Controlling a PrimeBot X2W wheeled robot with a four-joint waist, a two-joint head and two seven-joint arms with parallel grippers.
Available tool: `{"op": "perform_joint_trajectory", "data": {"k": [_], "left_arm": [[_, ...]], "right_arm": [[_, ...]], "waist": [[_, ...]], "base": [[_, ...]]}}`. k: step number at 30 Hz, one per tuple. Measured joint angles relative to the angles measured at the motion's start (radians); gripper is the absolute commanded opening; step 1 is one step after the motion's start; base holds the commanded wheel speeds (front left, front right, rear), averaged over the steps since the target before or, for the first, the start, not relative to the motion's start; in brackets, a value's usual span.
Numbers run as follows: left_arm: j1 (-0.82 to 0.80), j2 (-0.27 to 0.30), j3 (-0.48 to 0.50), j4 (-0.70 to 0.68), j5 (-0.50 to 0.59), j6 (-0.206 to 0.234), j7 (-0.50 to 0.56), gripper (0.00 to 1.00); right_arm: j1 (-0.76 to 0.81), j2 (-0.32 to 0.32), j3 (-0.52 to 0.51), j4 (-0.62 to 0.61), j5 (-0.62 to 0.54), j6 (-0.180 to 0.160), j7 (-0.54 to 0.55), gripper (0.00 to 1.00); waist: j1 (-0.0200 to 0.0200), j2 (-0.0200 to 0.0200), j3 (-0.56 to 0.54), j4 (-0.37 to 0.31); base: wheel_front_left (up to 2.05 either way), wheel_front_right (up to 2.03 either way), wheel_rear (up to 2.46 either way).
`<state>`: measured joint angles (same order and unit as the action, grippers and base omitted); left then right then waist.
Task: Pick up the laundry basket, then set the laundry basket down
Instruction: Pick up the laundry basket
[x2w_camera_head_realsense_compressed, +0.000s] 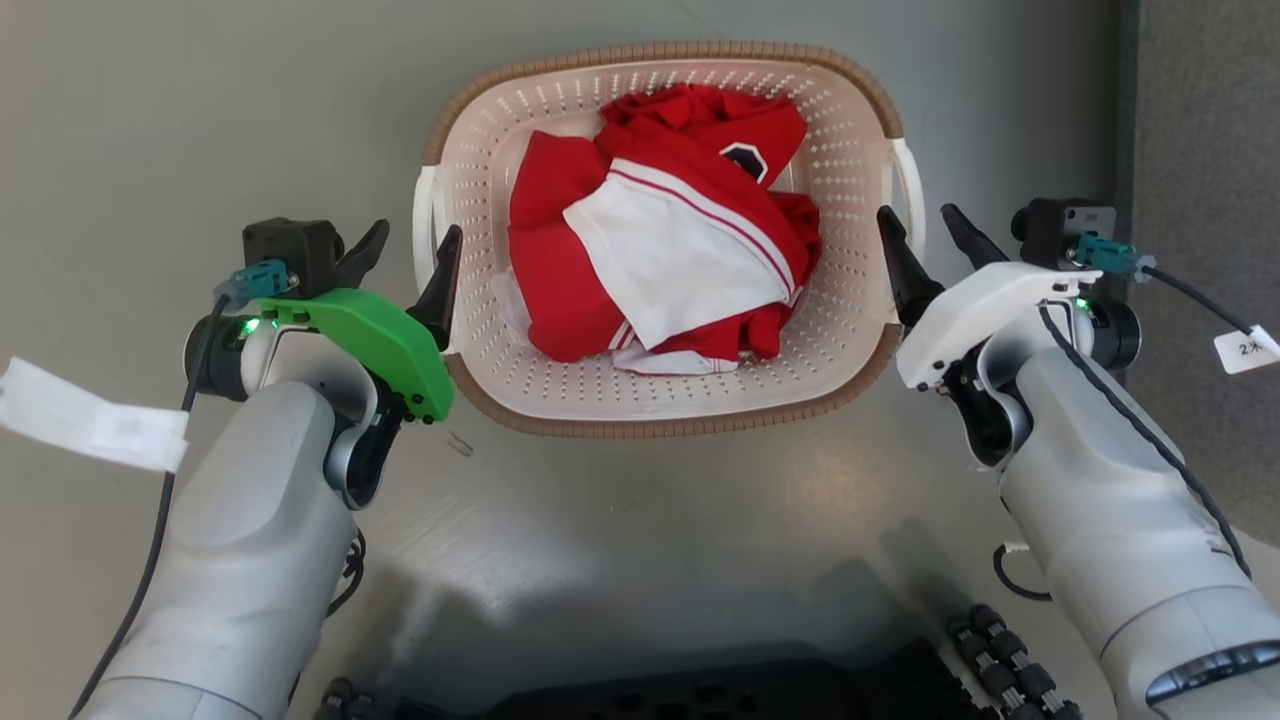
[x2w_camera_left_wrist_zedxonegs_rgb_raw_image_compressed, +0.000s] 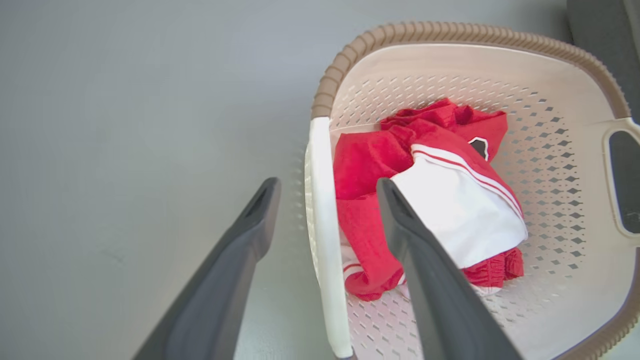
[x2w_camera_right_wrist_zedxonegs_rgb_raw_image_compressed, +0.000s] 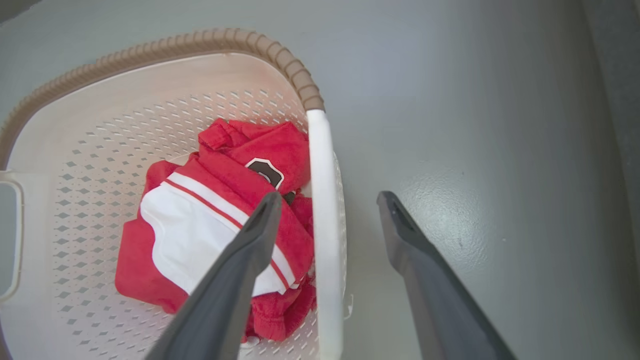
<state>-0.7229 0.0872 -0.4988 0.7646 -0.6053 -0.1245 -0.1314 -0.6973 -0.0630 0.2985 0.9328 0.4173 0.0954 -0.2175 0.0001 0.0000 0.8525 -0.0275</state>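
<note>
the laundry basket (x2w_camera_head_realsense_compressed: 660, 50) sits on the grey floor (x2w_camera_head_realsense_compressed: 700, 520), seemingly not yet lifted. the left gripper (x2w_camera_head_realsense_compressed: 418, 230) and right gripper (x2w_camera_head_realsense_compressed: 915, 210) both gape, each straddling 1 white side handle (x2w_camera_left_wrist_zedxonegs_rgb_raw_image_compressed: 320, 200). closing, lifting and setting down remain.

Open floor (x2w_camera_head_realsense_compressed: 200, 120) lies left, right and far of the laundry basket (x2w_camera_head_realsense_compressed: 660, 425), with room to pass. Red and white clothes (x2w_camera_head_realsense_compressed: 660, 240) fill its middle. The left handle (x2w_camera_head_realsense_compressed: 424, 215) sits between the left gripper (x2w_camera_head_realsense_compressed: 418, 235) fingers, the right handle (x2w_camera_head_realsense_compressed: 914, 185) between the right gripper (x2w_camera_head_realsense_compressed: 915, 215) fingers, small gaps each side.
</note>
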Motion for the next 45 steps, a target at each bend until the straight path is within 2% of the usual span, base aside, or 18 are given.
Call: {"op": "perform_joint_trajectory", "data": {"k": [12, 25, 26, 27, 28, 29, 30, 31, 32, 33, 45], "left_arm": [[-0.087, 0.0, -0.051, 0.074, -0.051, 0.0, 0.053, 1.0], [-0.148, -0.003, -0.106, 0.119, -0.087, 0.0, 0.06, 1.0], [-0.151, -0.003, -0.112, 0.123, -0.089, 0.0, 0.06, 0.96], [-0.154, -0.004, -0.115, 0.126, -0.096, 0.0, 0.06, 0.88], [-0.157, -0.005, -0.118, 0.129, -0.105, -0.003, 0.059, 0.73], [-0.159, -0.005, -0.12, 0.131, -0.112, -0.003, 0.059, 0.48], [-0.16, -0.005, -0.125, 0.132, -0.114, -0.003, 0.058, 0.4], [-0.161, -0.005, -0.131, 0.132, -0.115, -0.003, 0.055, 0.0], [-0.162, -0.006, -0.137, 0.132, -0.116, -0.003, 0.054, 0.0], [-0.164, -0.007, -0.145, 0.132, -0.121, -0.007, 0.051, 0.0], [-0.165, -0.008, -0.214, 0.167, -0.18, 0.001, 0.031, 0.0]], "right_arm": [[-0.102, 0.0, 0.034, 0.076, 0.024, 0.002, 0.007, 1.0], [-0.154, -0.001, 0.095, 0.119, 0.08, 0.013, 0.007, 1.0], [-0.158, -0.001, 0.098, 0.12, 0.084, 0.013, 0.007, 1.0], [-0.161, -0.001, 0.101, 0.122, 0.086, 0.016, 0.007, 1.0], [-0.163, -0.001, 0.105, 0.124, 0.088, 0.018, 0.007, 1.0], [-0.164, -0.001, 0.109, 0.126, 0.092, 0.018, 0.007, 1.0], [-0.165, -0.001, 0.113, 0.128, 0.096, 0.018, 0.007, 0.87], [-0.166, -0.001, 0.118, 0.129, 0.1, 0.019, 0.006, 0.48], [-0.167, -0.001, 0.123, 0.13, 0.106, 0.019, 0.005, 0.19], [-0.171, -0.001, 0.128, 0.131, 0.111, 0.019, 0.002, 0.0], [-0.173, 0.0, 0.18, 0.162, 0.148, 0.018, -0.012, 0.0]], "waist": [[0.0, 0.0, 0.08, 0.003], [-0.0001, 0.0, 0.125, 0.023], [0.0, 0.0, 0.126, 0.024], [0.0, 0.0, 0.126, 0.025], [0.0, 0.0, 0.127, 0.026], [0.0, 0.0, 0.127, 0.026], [-0.0001, 0.0, 0.127, 0.026], [-0.0001, 0.0, 0.126, 0.027], [0.0, 0.0, 0.126, 0.027], [0.0, 0.0, 0.126, 0.027], [0.0, 0.0, 0.065, 0.026]], "base": [[0.0, 0.0, 0.0], [0.0, 0.0, 0.0], [0.0, 0.0, 0.0], [0.0, 0.0, 0.0], [0.0, 0.0, 0.0], [0.0, 0.0, 0.0], [0.0, 0.0, 0.0], [0.0, 0.0, 0.0], [0.0, 0.0, 0.0], [0.0, 0.0, 0.0], [0.0, 0.0, 0.0]]}}
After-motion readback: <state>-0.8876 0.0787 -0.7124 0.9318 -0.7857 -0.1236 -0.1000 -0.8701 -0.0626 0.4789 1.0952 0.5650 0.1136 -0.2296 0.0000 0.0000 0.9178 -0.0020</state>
